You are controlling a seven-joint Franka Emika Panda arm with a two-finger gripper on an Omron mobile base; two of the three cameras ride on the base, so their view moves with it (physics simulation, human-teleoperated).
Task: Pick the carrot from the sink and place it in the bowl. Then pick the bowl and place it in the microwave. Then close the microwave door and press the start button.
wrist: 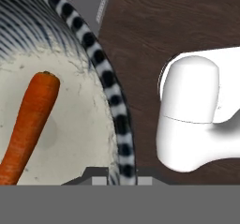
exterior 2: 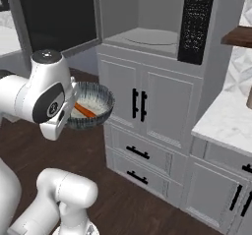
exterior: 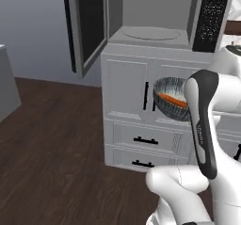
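One carrot [wrist: 28,127] — orange, tapered — lies on the pale speckled floor of one bowl [exterior 2: 96,99] with a streaked blue-grey outside and a black-and-white banded rim. The gripper [wrist: 123,176] is clamped on that rim, holding the bowl up in front of the cabinet doors [exterior 2: 147,103] below the open microwave [exterior 2: 147,22].

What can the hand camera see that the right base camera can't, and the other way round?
Hand view alone: the black-and-white spotted band along the bowl rim, close up. Right base view alone: the open microwave, its door swung wide, the cabinet doors beneath and the marble counter. Both: the carrot lying inside the bowl, above the wooden floor.
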